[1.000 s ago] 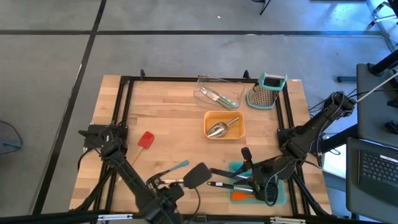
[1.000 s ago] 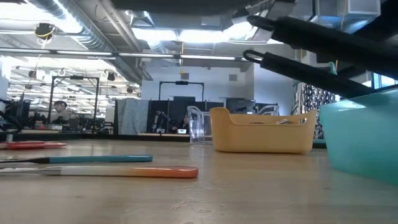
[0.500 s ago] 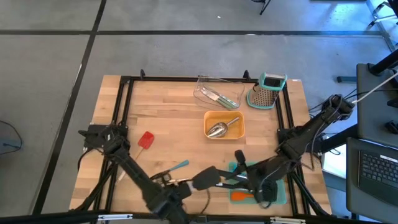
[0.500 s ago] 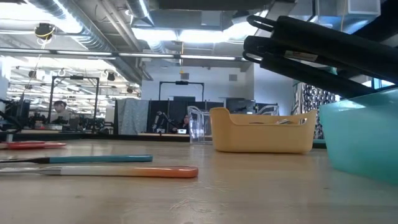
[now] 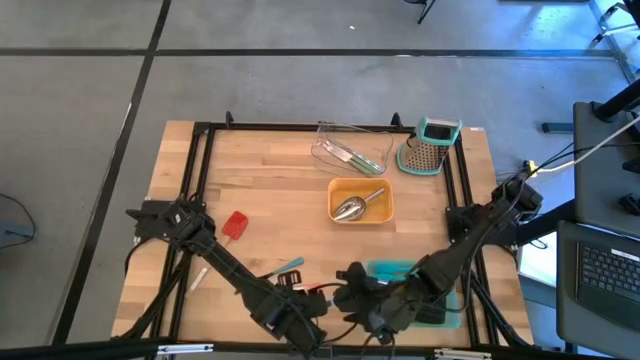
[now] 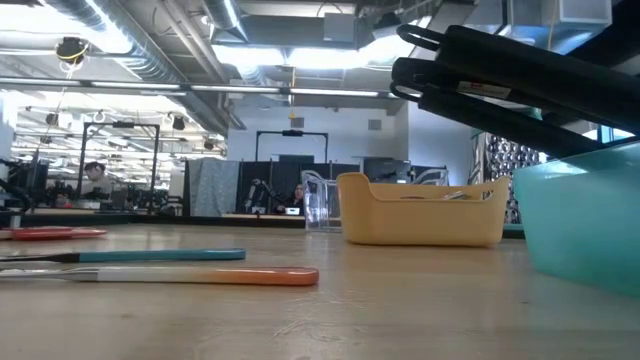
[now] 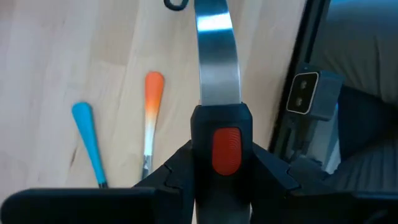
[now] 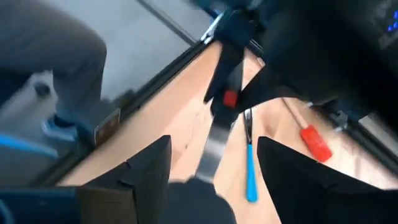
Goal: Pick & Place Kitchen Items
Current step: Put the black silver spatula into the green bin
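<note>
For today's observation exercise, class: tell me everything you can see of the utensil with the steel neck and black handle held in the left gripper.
The utensil has a flat, shiny steel neck between a broad black head and a black handle bearing an oval red ribbed patch. The left gripper is shut on that handle, its dark fingers pressing both sides, so the utensil hangs above the wooden table and points away from the wrist. Below it lie an orange-handled tool and a blue-handled tool, apart from it. Its far tip runs out of view.
</note>
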